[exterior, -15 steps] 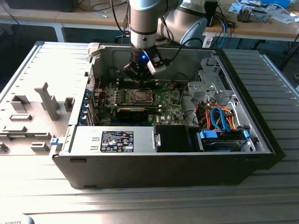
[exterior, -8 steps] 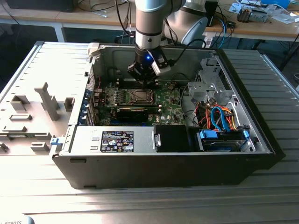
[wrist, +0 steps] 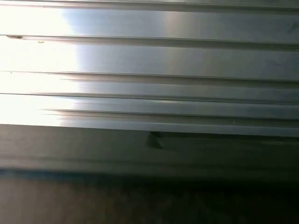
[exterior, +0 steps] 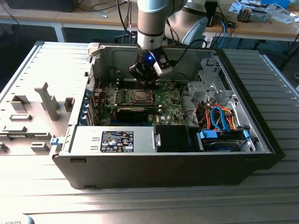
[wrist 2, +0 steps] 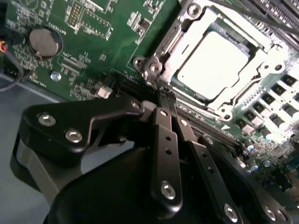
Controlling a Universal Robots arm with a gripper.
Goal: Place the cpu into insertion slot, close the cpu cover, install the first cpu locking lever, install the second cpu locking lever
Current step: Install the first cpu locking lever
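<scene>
My gripper [exterior: 148, 80] hangs inside the open computer case [exterior: 243, 161], just above the motherboard [exterior: 166, 100]. The case's rear wall [exterior: 117, 58] stands close behind. The black card [exterior: 136, 112] blocks the near side; overhead is open.

No text can be read off with confidence anywhere except "ROBOTS" at the bottom left corner of the exterior view. A label [exterior: 117, 141] sits on the grey metal box at the front edge of the computer case [exterior: 163, 163] in the exterior view (black panel, small coloured marks, print too small to make out). Faint white lettering shows on the green motherboard [wrist 2: 93, 42] in the second wrist view, illegible.
</scene>
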